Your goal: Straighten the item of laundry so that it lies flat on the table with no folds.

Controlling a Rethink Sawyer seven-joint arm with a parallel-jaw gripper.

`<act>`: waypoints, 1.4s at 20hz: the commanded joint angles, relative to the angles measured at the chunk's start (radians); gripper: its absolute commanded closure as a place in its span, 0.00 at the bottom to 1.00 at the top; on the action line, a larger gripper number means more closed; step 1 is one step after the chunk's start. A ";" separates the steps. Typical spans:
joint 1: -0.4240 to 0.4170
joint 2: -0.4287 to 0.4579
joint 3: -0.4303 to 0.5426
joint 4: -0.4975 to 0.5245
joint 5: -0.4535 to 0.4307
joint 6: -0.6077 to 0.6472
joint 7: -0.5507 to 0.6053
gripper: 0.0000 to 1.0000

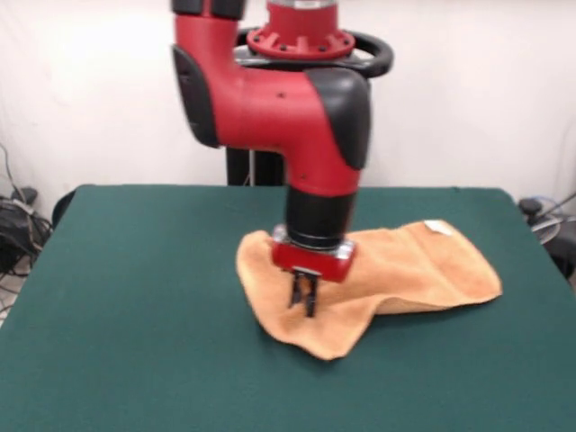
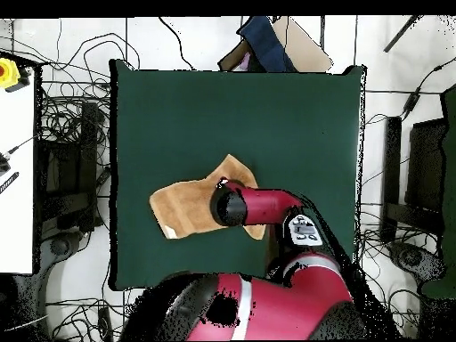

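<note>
The light orange-tan towel (image 1: 405, 270) lies crumpled and folded over itself on the green table (image 1: 135, 297), right of centre in the front view, with its small white tag (image 1: 438, 227) at the far right corner. In the overhead view the towel (image 2: 183, 207) lies left of the arm. My gripper (image 1: 303, 297) hangs straight down over the towel's near left part, its black fingers (image 1: 310, 301) close together just above or touching the cloth. In the overhead view the arm covers the gripper (image 2: 228, 207).
The red arm (image 1: 270, 99) comes down from the pedestal at the table's far side. Cables and dark equipment (image 2: 71, 160) lie on the floor around the table. A white bench (image 2: 16, 178) stands at the left in the overhead view.
</note>
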 commanded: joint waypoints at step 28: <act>-0.202 0.097 0.081 -0.347 -0.244 0.043 -0.102 1.00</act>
